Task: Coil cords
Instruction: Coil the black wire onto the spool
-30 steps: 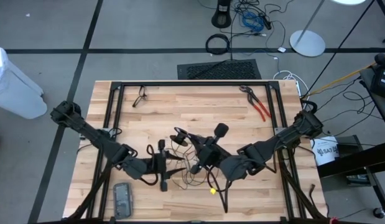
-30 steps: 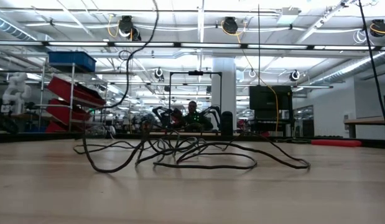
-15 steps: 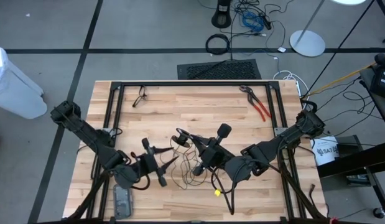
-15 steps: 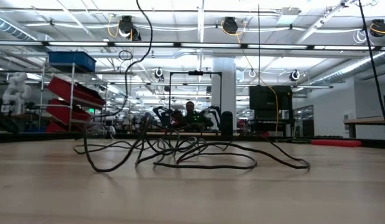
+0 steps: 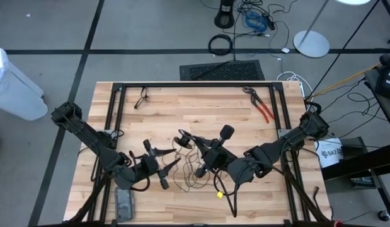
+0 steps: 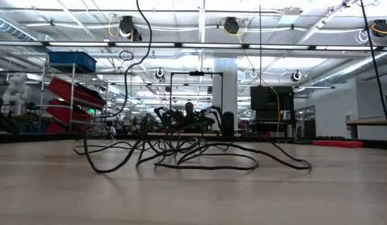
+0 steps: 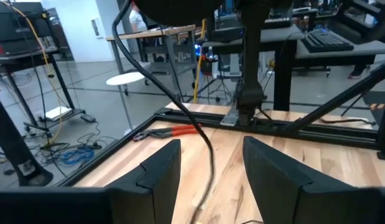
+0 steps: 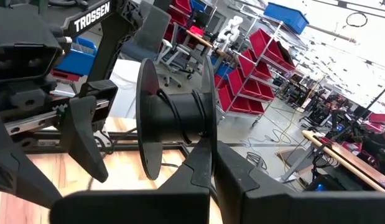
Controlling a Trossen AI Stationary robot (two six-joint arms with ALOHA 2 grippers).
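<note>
While thin black cord (image 5: 189, 169) tangles, wood-plank table (image 5: 201, 107).

Thin black cord (image 5: 189, 170), loose tangled loops, lying mid-table (image 5: 201, 107)

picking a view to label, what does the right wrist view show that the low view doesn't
Only the right wrist view: a black spool with cord wound on its hub, held in the shut right gripper, and the left arm marked TROSSEN beyond it.

Only the low view: the cord lying in loose, uncoiled loops on the table, and a person far behind.

Both: the wooden tabletop, red shelf bins and the ceiling lights.
</note>
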